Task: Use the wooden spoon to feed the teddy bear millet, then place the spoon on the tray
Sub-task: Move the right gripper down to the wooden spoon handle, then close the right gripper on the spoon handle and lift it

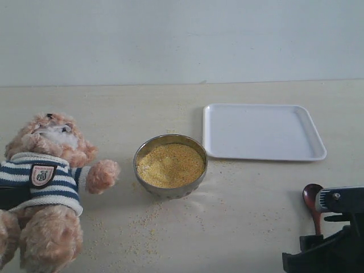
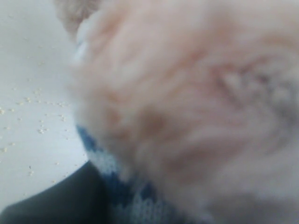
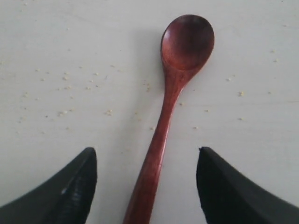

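One round steel bowl is holding yellow millet; one white rectangular tray is lying far right; my right fingers are gaping astride one reddish wooden spoon, near right; left fingers, at one plush teddy bear: cannot tell if closed on it.

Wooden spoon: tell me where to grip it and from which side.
Grip the spoon on its slim handle, coming down at a slant from the near side. It lies flat on the table, bowl up, and the handle runs between the open right gripper's fingers, so closing across it should catch it.

You're looking at a fluffy plush teddy bear, a smooth glossy wooden spoon, and a shiny metal bowl.
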Robot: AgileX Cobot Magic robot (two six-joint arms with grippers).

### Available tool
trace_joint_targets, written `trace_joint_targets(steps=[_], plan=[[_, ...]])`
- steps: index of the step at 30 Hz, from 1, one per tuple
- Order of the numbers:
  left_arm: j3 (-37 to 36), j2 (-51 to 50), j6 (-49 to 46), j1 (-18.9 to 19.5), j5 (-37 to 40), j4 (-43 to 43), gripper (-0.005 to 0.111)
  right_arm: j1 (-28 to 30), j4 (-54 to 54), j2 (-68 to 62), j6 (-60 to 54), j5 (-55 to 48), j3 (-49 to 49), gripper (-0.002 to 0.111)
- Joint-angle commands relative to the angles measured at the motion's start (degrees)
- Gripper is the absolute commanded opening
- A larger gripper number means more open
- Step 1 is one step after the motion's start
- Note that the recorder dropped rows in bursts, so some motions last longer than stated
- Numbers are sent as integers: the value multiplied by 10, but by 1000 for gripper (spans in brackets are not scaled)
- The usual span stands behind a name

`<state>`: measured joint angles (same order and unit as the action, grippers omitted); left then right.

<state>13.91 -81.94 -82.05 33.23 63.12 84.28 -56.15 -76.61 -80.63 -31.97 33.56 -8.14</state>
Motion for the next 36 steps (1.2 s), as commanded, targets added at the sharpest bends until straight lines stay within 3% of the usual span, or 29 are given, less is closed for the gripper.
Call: trace_joint_targets(steps=[1, 18, 36], plan=[[0, 0, -5, 2, 17, 8, 5, -17, -58, 0, -13, 7, 1, 61], [0, 0, -5, 2, 17, 8, 5, -17, -91, -1, -14, -12, -1, 61], [0, 0, -5, 2, 17, 8, 5, -15, -99, -94, -16, -18, -40, 61]])
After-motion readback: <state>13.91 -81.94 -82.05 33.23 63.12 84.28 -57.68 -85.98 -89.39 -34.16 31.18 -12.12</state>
